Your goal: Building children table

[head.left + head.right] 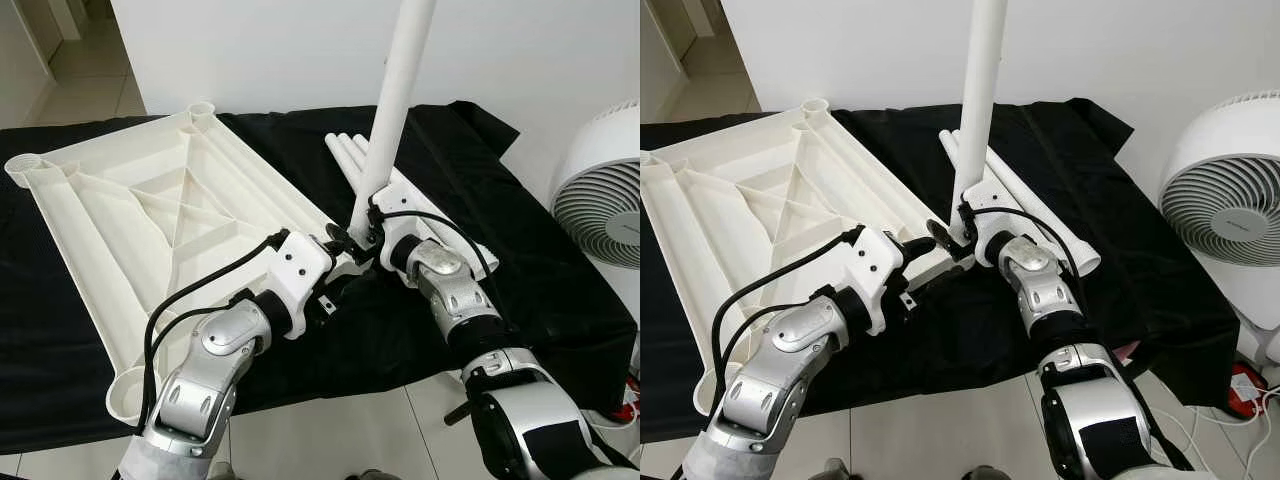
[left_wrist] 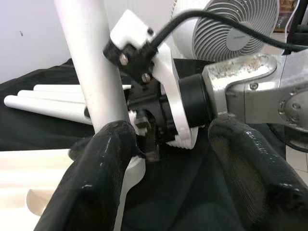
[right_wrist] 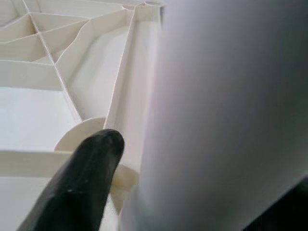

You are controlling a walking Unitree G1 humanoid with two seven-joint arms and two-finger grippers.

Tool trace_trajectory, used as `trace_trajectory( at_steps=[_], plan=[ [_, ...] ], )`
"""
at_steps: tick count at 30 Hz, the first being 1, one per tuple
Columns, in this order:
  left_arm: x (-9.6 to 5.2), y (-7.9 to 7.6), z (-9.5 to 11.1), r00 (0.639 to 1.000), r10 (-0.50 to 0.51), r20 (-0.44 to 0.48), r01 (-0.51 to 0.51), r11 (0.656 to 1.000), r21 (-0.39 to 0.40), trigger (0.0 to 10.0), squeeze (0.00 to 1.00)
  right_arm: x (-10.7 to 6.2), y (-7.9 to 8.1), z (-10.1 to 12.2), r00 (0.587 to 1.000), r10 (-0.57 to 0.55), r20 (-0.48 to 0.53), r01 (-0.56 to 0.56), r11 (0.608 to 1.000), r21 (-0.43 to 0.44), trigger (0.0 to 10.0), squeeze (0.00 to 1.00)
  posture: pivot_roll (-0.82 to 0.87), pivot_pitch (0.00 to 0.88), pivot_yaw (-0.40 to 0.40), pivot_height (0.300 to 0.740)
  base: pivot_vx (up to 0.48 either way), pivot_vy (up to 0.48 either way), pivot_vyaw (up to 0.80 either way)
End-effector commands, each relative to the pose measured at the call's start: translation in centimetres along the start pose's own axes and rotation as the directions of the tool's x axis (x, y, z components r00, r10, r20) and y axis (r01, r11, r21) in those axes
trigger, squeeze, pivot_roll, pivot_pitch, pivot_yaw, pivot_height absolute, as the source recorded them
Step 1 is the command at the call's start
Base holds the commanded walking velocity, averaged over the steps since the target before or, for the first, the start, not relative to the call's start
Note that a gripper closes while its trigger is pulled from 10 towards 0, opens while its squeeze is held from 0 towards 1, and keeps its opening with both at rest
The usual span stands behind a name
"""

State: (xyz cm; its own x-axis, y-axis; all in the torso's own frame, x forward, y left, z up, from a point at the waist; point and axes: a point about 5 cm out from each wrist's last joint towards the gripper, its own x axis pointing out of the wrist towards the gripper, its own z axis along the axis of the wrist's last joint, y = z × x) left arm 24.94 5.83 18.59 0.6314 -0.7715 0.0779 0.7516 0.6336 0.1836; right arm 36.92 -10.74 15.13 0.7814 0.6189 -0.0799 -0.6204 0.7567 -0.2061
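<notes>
Over tabletop (image 1: 150, 220), gripped upright leg (image 1: 395, 110)

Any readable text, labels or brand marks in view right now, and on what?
Fan: a small dark mark on the centre hub, too small to read.
Same fan, left wrist view: a tiny mark on the hub, blurred, not readable.
Table top, upright table leg, spare legs, black cloth: no text seen.

My arms are silver with black joints; a black cable (image 1: 200, 295) feeds each white wrist housing (image 1: 300, 268), screws visible; fingers (image 2: 96, 183) glossy black.
</notes>
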Motion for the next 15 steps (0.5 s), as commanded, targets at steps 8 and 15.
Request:
trace_trajectory(
  at_steps=[8, 15],
  plan=[
    [-0.2, 0.2, -0.2, 0.998, 0.063, -0.018, -0.063, 0.998, -0.009, 10.0, 0.00, 0.1, -0.1, -0.5, 0.998, 0.062, -0.007, -0.062, 0.998, -0.014, 0.0, 0.00, 0.00, 0.043, -0.003, 0.740, 0.000, 0.000, 0.00],
    [-0.3, 0.0, -0.2, 0.998, 0.053, -0.022, -0.053, 0.999, -0.013, 10.0, 0.00, -0.1, -0.4, -1.2, 0.999, 0.027, -0.025, -0.026, 1.000, 0.006, 10.0, 0.00, -0.01, 0.050, 0.005, 0.740, 0.000, 0.000, 0.00]
  ],
)
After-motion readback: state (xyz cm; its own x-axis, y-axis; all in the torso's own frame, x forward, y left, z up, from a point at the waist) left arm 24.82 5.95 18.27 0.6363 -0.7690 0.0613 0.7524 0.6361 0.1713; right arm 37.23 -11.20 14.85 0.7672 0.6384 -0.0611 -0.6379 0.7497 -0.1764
